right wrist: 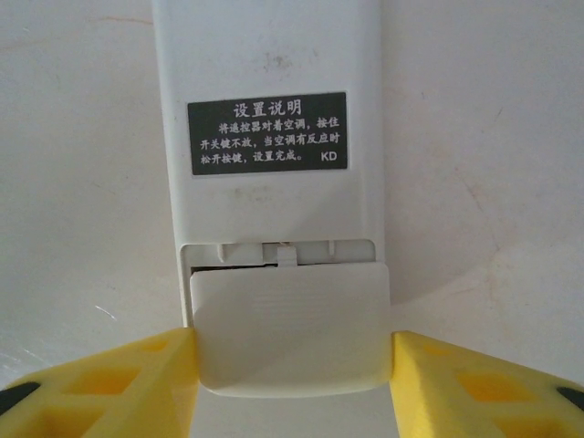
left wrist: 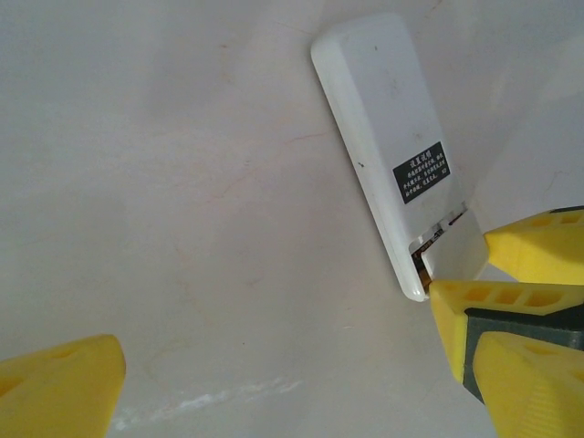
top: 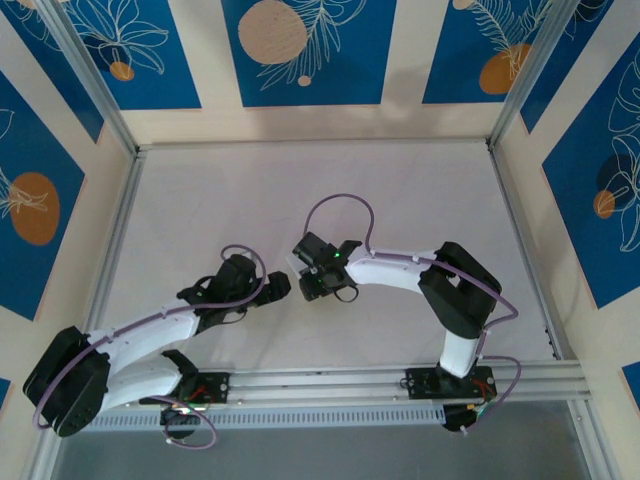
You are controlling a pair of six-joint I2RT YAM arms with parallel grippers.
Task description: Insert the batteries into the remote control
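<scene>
A pale table (top: 250,190) is seen from above, and the two arms are brought together near its middle. The remote control (left wrist: 376,119) is laid flat on the table between them, back face up. It is a long white handset with rounded corners. Its lower end is turned toward the right gripper (right wrist: 292,345).

The yellow fingers (right wrist: 109,383) of that gripper are set on either side of the lower end, right against the edges. It cannot be told whether they are clamped on it or only resting there.

The left gripper (left wrist: 301,365) is held wide open beside the remote control. Nothing is held between its jaws.

The lower end of the back is taken up by the battery cover (right wrist: 290,319), a plain white panel. It is slid partly out of its seat.

A black label (right wrist: 268,132) with white printed characters is fixed above the cover.

A narrow dark gap (right wrist: 228,267) into the compartment is left at the cover's upper edge. What lies inside cannot be made out.

A small latch tab (right wrist: 286,258) is seen at the middle of that edge.
</scene>
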